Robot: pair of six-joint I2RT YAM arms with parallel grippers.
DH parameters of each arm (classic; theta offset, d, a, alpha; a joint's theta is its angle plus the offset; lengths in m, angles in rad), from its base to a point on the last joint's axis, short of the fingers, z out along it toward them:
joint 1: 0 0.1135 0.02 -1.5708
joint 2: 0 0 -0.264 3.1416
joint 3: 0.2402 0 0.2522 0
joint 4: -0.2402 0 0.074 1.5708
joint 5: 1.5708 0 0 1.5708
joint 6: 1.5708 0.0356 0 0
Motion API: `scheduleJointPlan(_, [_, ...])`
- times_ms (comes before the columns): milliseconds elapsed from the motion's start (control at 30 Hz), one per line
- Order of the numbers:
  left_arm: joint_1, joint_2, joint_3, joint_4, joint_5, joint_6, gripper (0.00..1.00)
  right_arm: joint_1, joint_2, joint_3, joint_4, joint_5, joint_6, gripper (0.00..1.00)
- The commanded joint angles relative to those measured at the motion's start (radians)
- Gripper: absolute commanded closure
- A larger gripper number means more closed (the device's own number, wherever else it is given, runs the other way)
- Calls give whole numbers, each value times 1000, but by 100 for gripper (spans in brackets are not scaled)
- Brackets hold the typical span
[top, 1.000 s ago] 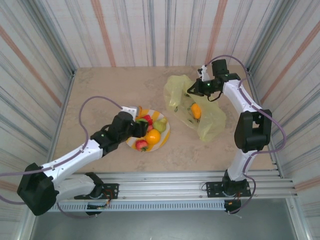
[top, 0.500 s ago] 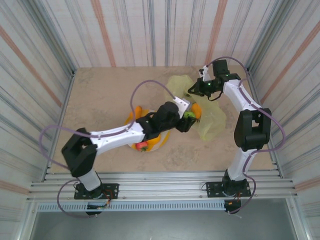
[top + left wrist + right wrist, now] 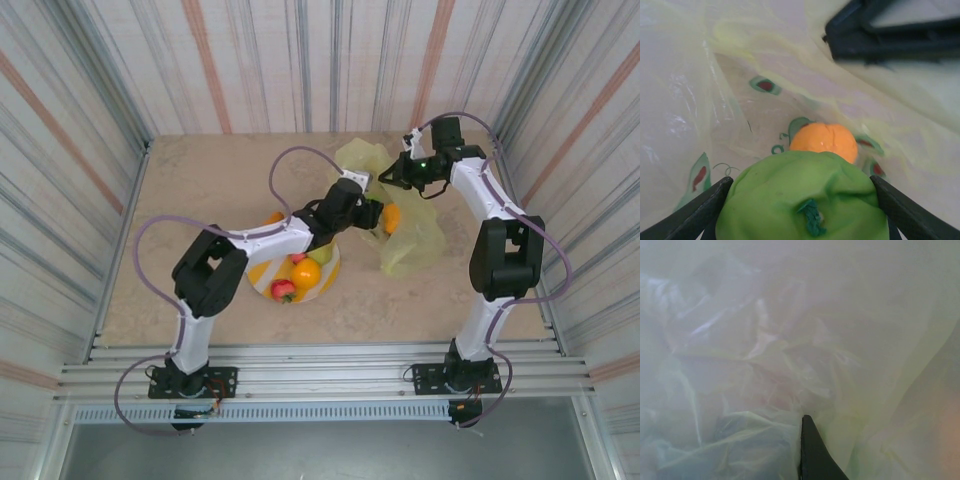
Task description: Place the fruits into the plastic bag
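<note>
My left gripper (image 3: 801, 182) is shut on a green bell pepper, which fills the gap between both black fingers. It is poked into the mouth of the yellow-green plastic bag (image 3: 410, 235), printed with avocado halves (image 3: 765, 85). An orange fruit (image 3: 824, 141) lies inside the bag just beyond the pepper. From above, the left gripper (image 3: 365, 213) sits at the bag's left edge. My right gripper (image 3: 397, 178) is shut on the bag's upper rim, holding it up; thin plastic (image 3: 790, 355) drapes round its finger (image 3: 812, 455). Other fruits, an orange one (image 3: 305, 272) and a red one (image 3: 283, 290), rest on the plate.
The yellow-and-white striped plate (image 3: 262, 275) lies under the left forearm, left of the bag. The left arm's cable (image 3: 290, 160) loops over the table behind it. Striped walls close in the table on three sides, and a metal rail (image 3: 320, 360) runs along the near edge.
The left arm swung from the plate rightward and away, carrying the green bell pepper into the bag's mouth. The right gripper kept its hold on the bag and shifted slightly.
</note>
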Motion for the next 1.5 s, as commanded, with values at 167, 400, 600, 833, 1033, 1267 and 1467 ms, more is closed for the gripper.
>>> scheduleJointPlan(167, [-17, 144, 170, 48, -195, -94, 38, -4, 30, 41, 10, -51, 37, 100])
scheduleJointPlan(400, [-17, 234, 261, 43, -300, -112, 34, -5, 41, 67, 4, -64, 41, 100])
scheduleJointPlan(600, [-18, 285, 320, 37, -235, -90, 24, -10, 52, 79, 4, -71, 45, 100])
scheduleJointPlan(833, [-10, 235, 271, 39, -170, -43, 13, -17, 60, 76, 6, -76, 44, 100])
scheduleJointPlan(1033, [-5, 133, 175, 32, -45, -34, 12, -27, 62, 66, 6, -70, 40, 100])
scheduleJointPlan(1267, [-7, -74, -83, 79, 185, -39, 14, -41, 72, 65, 5, -66, 38, 100])
scheduleJointPlan(1467, [-5, -232, -280, 112, 270, 32, 16, -43, 80, 70, 4, -64, 36, 100])
